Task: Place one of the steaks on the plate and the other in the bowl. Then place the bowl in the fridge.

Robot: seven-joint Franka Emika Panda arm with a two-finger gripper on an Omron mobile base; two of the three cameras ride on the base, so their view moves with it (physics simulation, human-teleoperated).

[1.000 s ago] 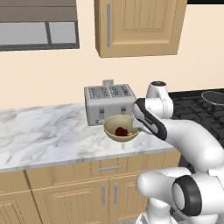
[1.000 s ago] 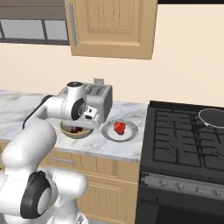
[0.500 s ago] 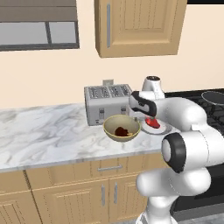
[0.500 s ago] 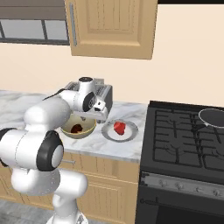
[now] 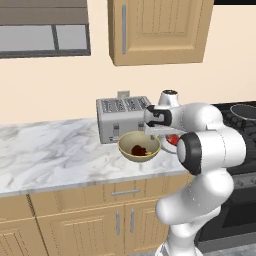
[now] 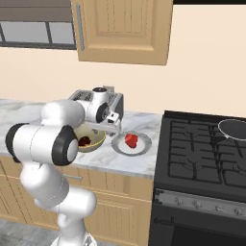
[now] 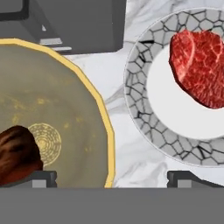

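Observation:
The tan-yellow bowl [image 5: 139, 146] [image 6: 96, 140] sits on the marble counter in front of the toaster, with the dark reddish-brown steak [image 5: 138, 149] [image 7: 15, 155] lying inside. Right beside it, the plate [image 6: 142, 147] [image 7: 135, 87] holds the bright red steak [image 6: 130, 140] [image 7: 199, 65]. My gripper [image 7: 111, 179] [image 6: 115, 127] hangs open just above the bowl's rim [image 7: 105, 127] on the plate side. One fingertip [image 7: 39, 177] is over the bowl's inside and the other fingertip [image 7: 188, 177] is over the plate's edge. Nothing is held. The fridge is out of view.
A steel toaster [image 5: 122, 117] [image 7: 78, 22] stands right behind the bowl. The black stove [image 6: 206, 153] lies to the right with a grey pan [image 6: 235, 127] at its back. Wooden wall cabinets [image 5: 157, 30] hang overhead. Bare marble counter [image 5: 50, 150] stretches left.
The arm has folded up from a low, stretched pose to an upright one. The hand has turned over the bowl's plate-side rim, and the jaws stayed open.

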